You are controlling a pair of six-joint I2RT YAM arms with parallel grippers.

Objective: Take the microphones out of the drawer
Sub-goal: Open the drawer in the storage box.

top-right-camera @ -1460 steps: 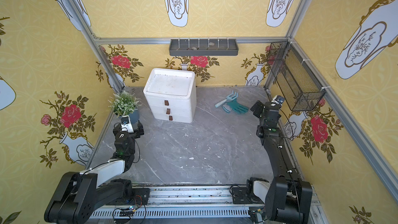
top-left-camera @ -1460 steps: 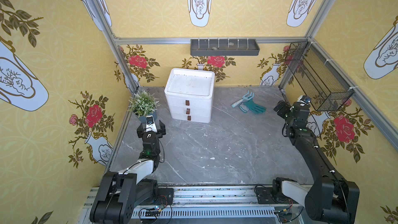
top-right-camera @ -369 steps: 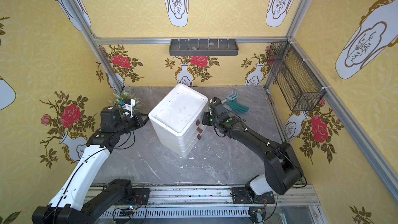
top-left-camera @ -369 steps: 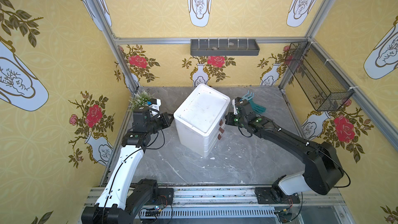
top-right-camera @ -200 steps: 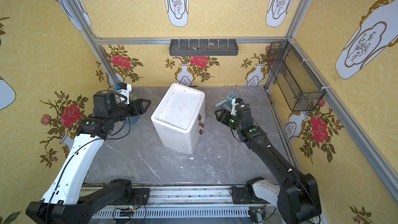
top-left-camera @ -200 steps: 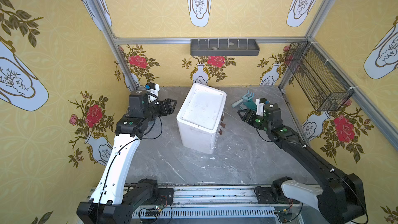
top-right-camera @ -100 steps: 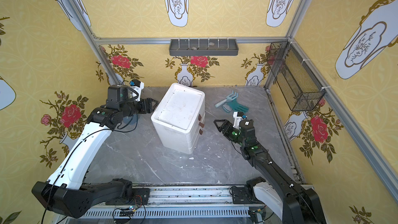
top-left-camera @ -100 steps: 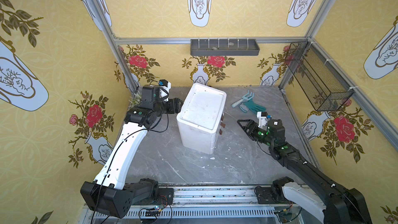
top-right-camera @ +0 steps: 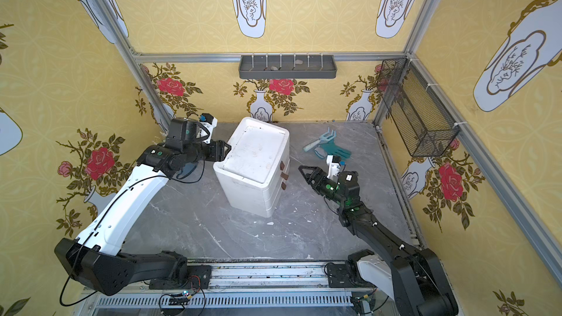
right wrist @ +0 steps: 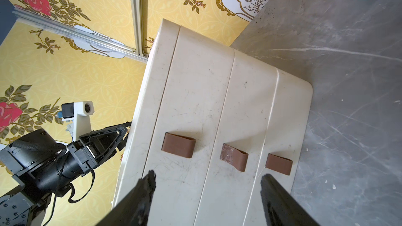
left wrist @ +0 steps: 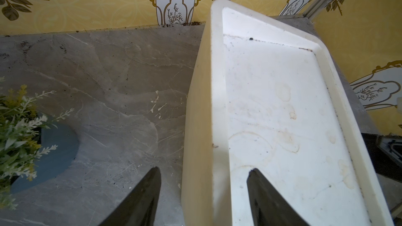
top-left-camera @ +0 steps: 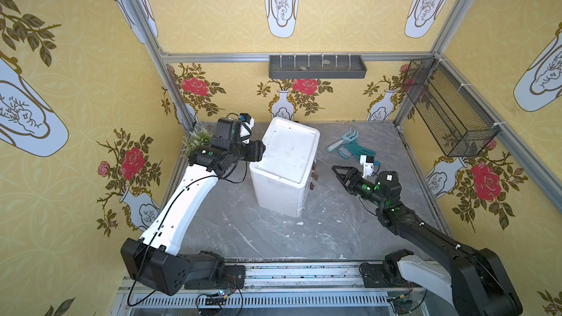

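Since the first frames the drawer unit (top-left-camera: 286, 153) had been turned and drawn out from the back wall, and both arms had moved inward from the sides of the table. The left gripper (top-left-camera: 260, 155) had closed in on the unit's rear top edge over the last half second.

The table (top-left-camera: 243, 232) was grey, marble-patterned and scuffed, with white flecks. Yellow wallpaper of roses and vases boxed it in on three sides. A grey shelf (top-left-camera: 316, 68) hung on the back wall and a wire basket (top-left-camera: 450, 110) on the right one. A potted plant (top-left-camera: 197, 141) stood in the left rear corner; a teal glove (top-left-camera: 355, 150) and a small rake (top-left-camera: 343, 139) lay toward the right rear.

The unit stood upright near the middle, its front facing the right arm and its top's long axis running roughly from back wall to rail. All three drawers were shut, brown handles (right wrist: 233, 159) outward, so the microphone was hidden; which drawer held it could not be told.

The left gripper's jaws stood apart, straddling the top rim. The right gripper (top-left-camera: 338, 173) gaped empty, aimed at the handles and short of them.
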